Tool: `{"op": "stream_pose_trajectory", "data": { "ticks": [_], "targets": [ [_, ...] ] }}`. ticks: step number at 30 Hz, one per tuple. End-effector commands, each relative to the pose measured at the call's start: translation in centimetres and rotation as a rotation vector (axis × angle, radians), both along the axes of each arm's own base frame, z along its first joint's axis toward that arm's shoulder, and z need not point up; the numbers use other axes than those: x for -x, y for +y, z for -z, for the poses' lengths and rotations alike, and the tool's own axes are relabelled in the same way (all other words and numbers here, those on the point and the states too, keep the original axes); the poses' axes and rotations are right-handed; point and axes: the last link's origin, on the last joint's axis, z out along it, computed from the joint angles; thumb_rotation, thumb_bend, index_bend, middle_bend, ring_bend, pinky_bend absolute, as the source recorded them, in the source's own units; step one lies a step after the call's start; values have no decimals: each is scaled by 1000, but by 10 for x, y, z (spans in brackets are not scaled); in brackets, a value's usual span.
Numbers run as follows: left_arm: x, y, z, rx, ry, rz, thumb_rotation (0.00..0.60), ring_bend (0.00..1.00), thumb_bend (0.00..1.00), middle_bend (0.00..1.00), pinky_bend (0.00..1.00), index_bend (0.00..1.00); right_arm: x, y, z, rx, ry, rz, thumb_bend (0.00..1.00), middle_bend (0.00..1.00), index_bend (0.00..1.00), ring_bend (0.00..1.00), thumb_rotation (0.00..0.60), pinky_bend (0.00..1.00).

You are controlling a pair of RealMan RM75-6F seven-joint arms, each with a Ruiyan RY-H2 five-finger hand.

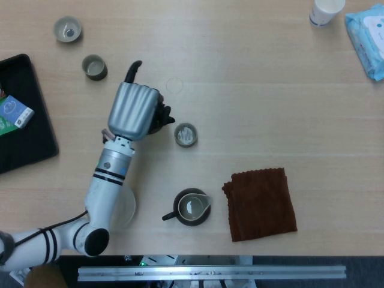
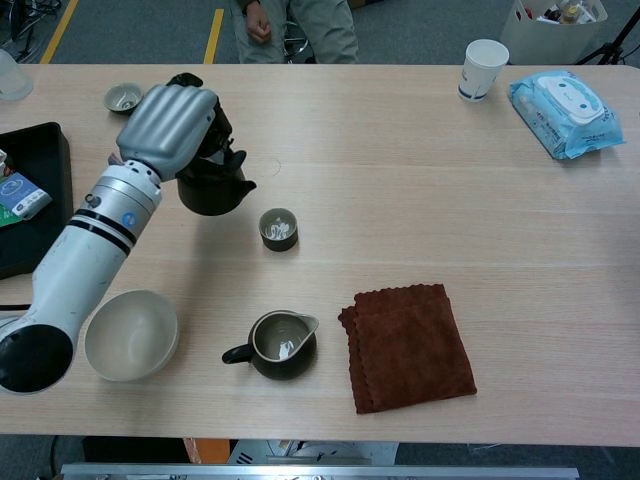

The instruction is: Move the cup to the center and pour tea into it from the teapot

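Observation:
My left hand (image 1: 131,110) (image 2: 170,122) grips a dark teapot (image 2: 212,186) (image 1: 159,117) from the side, holding it upright left of the cup, its spout pointing right. The pot is held clear of the table. The small dark cup (image 1: 186,134) (image 2: 278,228) stands near the middle of the table, with a pale content inside. The hand covers most of the teapot in the head view. My right hand is in neither view.
Two more small cups (image 1: 94,66) (image 1: 67,29) stand at the back left. A black tray (image 1: 24,120) lies at the left edge. A dark pitcher (image 1: 192,207), a brown cloth (image 1: 261,204) and a white bowl (image 2: 132,335) sit near the front. A paper cup (image 2: 485,68) and wipes pack (image 2: 565,113) are back right.

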Motion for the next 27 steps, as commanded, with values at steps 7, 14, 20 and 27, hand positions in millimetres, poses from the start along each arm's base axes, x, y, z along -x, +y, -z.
{"op": "stream_pose_trajectory", "data": {
  "ticks": [7, 14, 20, 27],
  "targets": [
    [46, -5, -11, 4, -3, -74, 531, 874, 350, 1000, 152, 950, -3, 0, 5, -11, -4, -3, 213, 101, 141, 0, 600, 49],
    [67, -5, -8, 3, -21, -131, 528, 862, 350, 1000, 152, 943, -5, 0, 7, -18, -5, 2, 212, 101, 141, 0, 600, 49],
    [81, -6, -1, 8, 0, -156, 533, 856, 350, 1000, 152, 939, -5, 0, 10, -23, -7, 5, 212, 101, 141, 0, 600, 49],
    [89, -6, 3, 9, 11, -176, 530, 840, 350, 1000, 152, 925, -5, 0, 9, -21, -9, 9, 213, 101, 141, 0, 600, 49]
  ]
}}
